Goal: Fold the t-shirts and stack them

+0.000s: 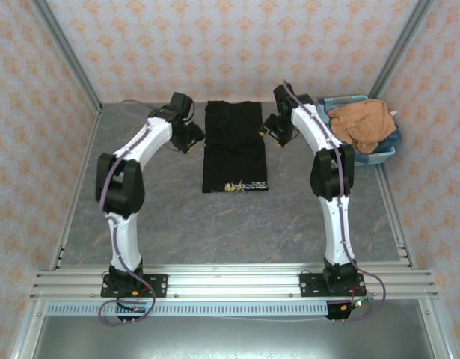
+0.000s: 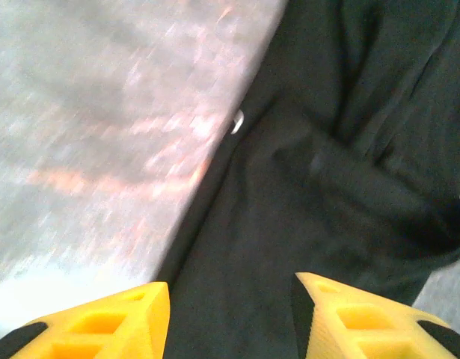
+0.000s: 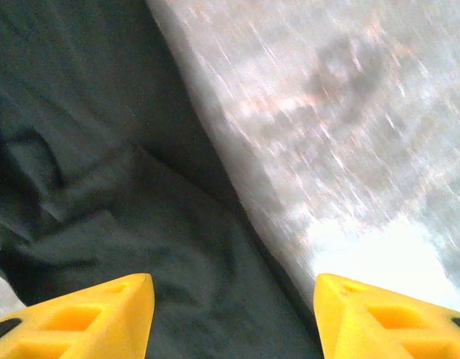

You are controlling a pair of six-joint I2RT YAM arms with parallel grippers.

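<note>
T-shirts: looked maybe a third done. Spotted the black one (image 1: 234,146) folded into a long strip near the table's (image 1: 215,224) far edge, left gripper (image 1: 194,138) and right gripper (image 1: 273,127) flanking it, both parted, empty. Found the orange-tan one (image 1: 362,123) crumpled in the basket (image 1: 379,157), far right corner, nothing stacked

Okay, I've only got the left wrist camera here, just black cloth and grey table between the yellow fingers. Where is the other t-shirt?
Observer: The orange-tan t-shirt lies crumpled in the light-blue basket at the far right corner of the table.
Operator: And what shape is the black one in overall?
Observer: From above, the black t-shirt is folded into a long narrow strip, with its print at the near end.
Operator: Where's the right gripper?
Observer: The right gripper is beside the strip's far right edge, jaws open, gripping nothing.
</note>
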